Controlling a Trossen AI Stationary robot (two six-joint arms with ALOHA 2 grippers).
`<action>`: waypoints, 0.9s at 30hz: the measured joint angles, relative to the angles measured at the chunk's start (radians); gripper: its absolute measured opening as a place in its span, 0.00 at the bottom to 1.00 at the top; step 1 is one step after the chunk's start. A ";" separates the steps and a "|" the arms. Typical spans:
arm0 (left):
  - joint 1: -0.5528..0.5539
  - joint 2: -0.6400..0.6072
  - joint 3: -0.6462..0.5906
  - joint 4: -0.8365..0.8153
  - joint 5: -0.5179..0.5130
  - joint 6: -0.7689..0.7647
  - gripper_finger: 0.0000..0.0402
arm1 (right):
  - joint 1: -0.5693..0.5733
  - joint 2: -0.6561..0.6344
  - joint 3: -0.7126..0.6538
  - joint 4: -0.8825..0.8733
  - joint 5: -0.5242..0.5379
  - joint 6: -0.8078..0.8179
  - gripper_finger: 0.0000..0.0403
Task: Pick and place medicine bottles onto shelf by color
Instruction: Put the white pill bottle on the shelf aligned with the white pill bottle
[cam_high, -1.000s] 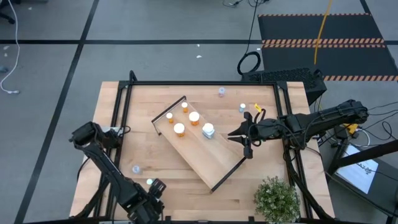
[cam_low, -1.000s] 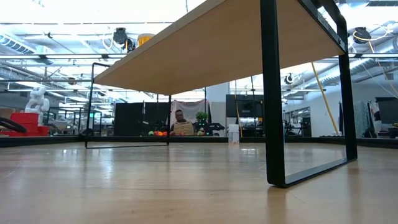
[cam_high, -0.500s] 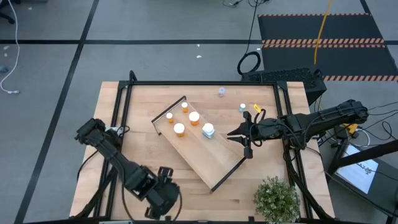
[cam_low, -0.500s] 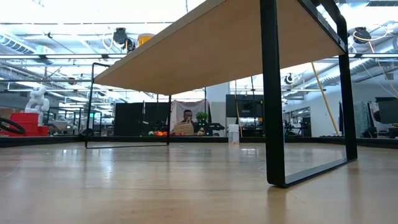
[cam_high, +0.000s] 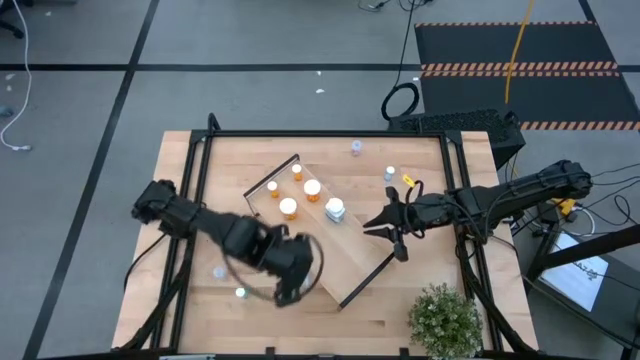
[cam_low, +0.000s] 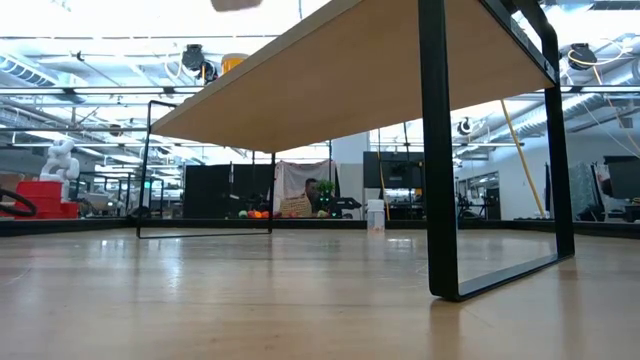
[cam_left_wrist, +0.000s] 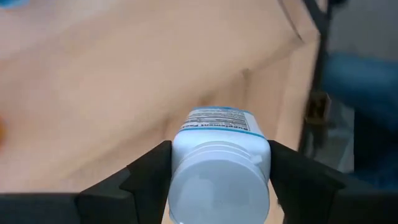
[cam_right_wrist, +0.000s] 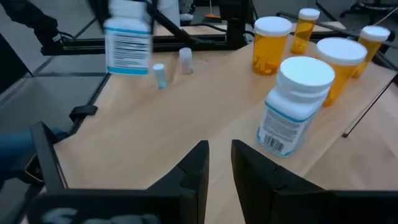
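Between the left gripper's (cam_left_wrist: 217, 186) jaws sits a white bottle (cam_left_wrist: 219, 168) with a white cap and a blue label, and the jaws are clamped on its two sides (the left wrist view shows this best). From above, the left arm is a blur over the near edge of the shelf (cam_high: 352, 250), so the bottle looks to be on its way to the shelf, and this step is the carrying one. The shelf lies slanted across the tabletop (cam_high: 180, 190). On its far end stand four orange bottles (cam_high: 288, 207) and one white bottle with a blue label (cam_high: 334, 210), which is just beside the orange ones. The right gripper (cam_high: 385, 222) waits at the other side of the shelf, near that standing white bottle, with its jaws a little apart and holding nothing. Two small pale bottles (cam_high: 229, 282) are on the tabletop near the left arm, and two more small bottles (cam_high: 372, 160) stand near the far edge. I think the next move is to bring the held bottle down upright beside the standing white one, so the same colors stay together, and then open the jaws. It should come down slowly, so it does not bump the ones already there or tip over.
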 joint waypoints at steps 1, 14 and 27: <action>0.022 0.000 0.003 -0.003 -0.001 -0.014 0.61 | 0.000 0.000 0.000 0.001 0.001 -0.009 0.15; 0.216 0.000 0.005 -0.019 0.020 -0.048 0.61 | -0.003 -0.001 0.000 0.001 0.008 -0.050 0.15; 0.219 0.000 0.005 -0.013 0.023 -0.192 0.61 | -0.072 -0.001 0.000 0.006 0.009 -0.268 0.15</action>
